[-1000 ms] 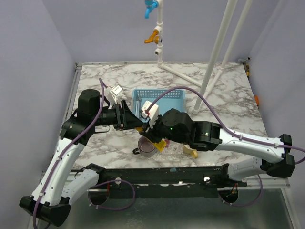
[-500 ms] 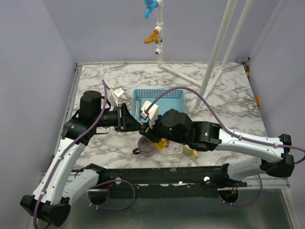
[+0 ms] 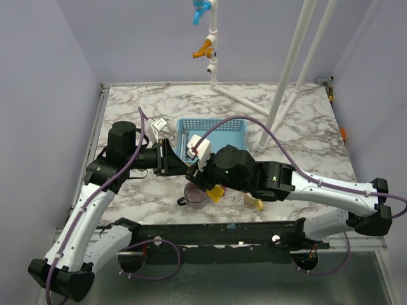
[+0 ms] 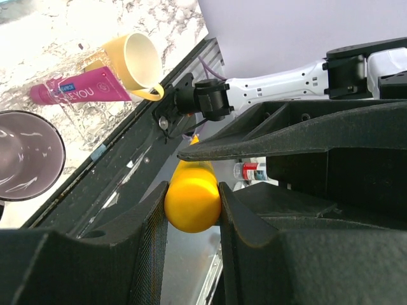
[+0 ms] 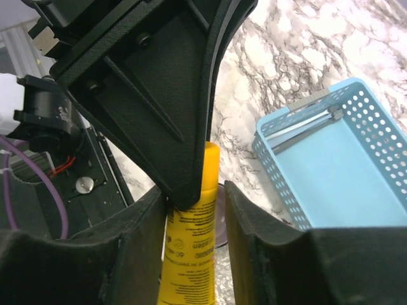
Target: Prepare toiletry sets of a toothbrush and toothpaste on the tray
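— Toothpaste, the yellow tube (image 5: 189,254): where is it?
— At the bottom middle of the right wrist view, pointing up the frame between the fingers of the right gripper (image 5: 194,197). It is plain yellow with small grey print. Whether those pads press it, I cannot tell.
— And the left gripper (image 4: 192,190)?
— Clamped on the tube's round yellow end, at the lower middle of the left wrist view.
— The pink tube (image 4: 79,86)?
— Magenta with white letters, lying flat at upper left on the clear tray (image 4: 82,117), just beside a yellow mug (image 4: 130,60).
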